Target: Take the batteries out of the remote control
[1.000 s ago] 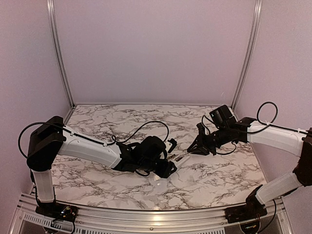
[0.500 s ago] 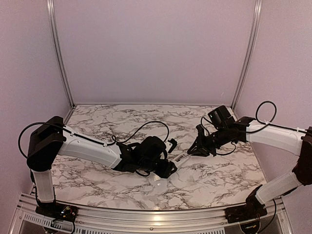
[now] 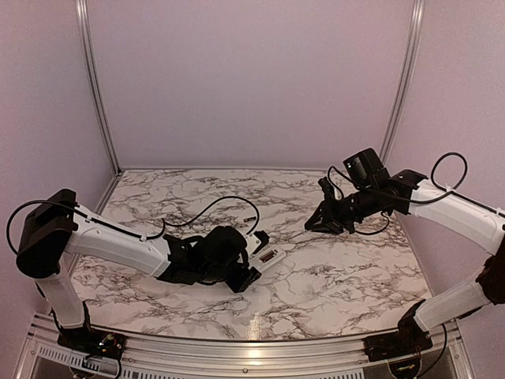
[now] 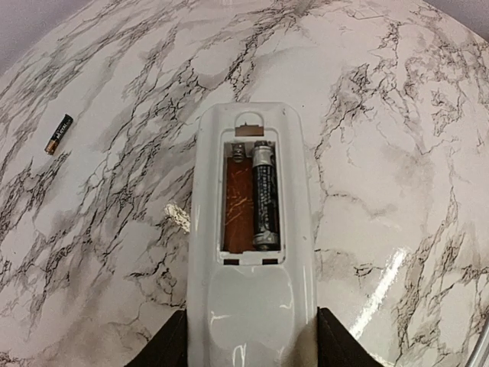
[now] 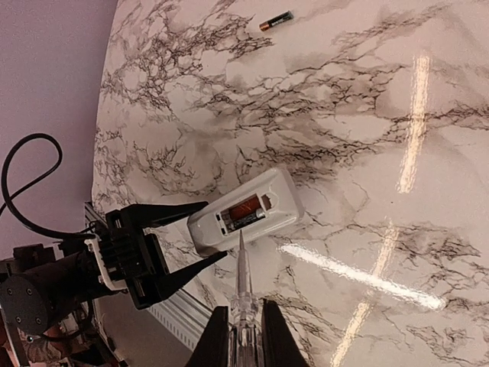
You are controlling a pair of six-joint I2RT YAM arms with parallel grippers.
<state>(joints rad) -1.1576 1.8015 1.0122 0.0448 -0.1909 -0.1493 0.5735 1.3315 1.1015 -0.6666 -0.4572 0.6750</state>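
Note:
The white remote control (image 4: 252, 298) lies back side up between my left gripper's (image 4: 252, 345) jaws, which are shut on its sides. Its cover is off. One dark battery (image 4: 263, 195) sits in the right slot of the compartment, and the reddish left slot (image 4: 238, 202) is bare. A second battery (image 4: 58, 134) lies loose on the marble, behind the remote control. My right gripper (image 5: 244, 317) is shut on a thin pointed stick (image 5: 243, 275). It hovers above the remote control (image 5: 248, 210), its tip clear of the compartment. From above, the remote control (image 3: 267, 257) is near the table's front centre.
The marble table (image 3: 339, 276) has a metal rail along its near edge (image 3: 252, 347). The loose battery (image 5: 276, 21) lies towards the far side. Black cables trail from both arms, and one loops over the table behind the left gripper (image 3: 229, 207).
My left arm has drawn the remote control back to the left. My right arm has lifted the stick up and away from it.

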